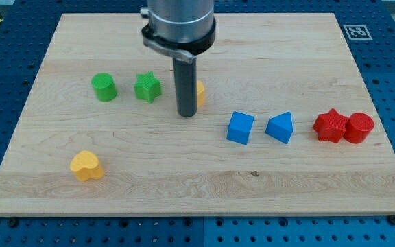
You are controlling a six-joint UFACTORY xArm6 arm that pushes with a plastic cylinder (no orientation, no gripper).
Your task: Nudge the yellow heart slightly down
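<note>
My tip (pixel 186 114), a bare rod with no gripper jaws to open or close, sits mid-tabletop (pixel 286 178), while the yellow heart (pixel 87 165) lies well off toward the view's bottom-left, so I'd need to get above it first.

Our arm (pixel 179 20) enters from view's top, just left of centre. Wide grey metal housing with dark clamp ring at its base. Below ring, straight dark rod (pixel 186 82) hangs upright, no visible tilt. My tip (pixel 186 114) sits at rod's lower end, down at board level, in upper middle of view. We see only this last section of arm; joints above lie outside view.
</note>
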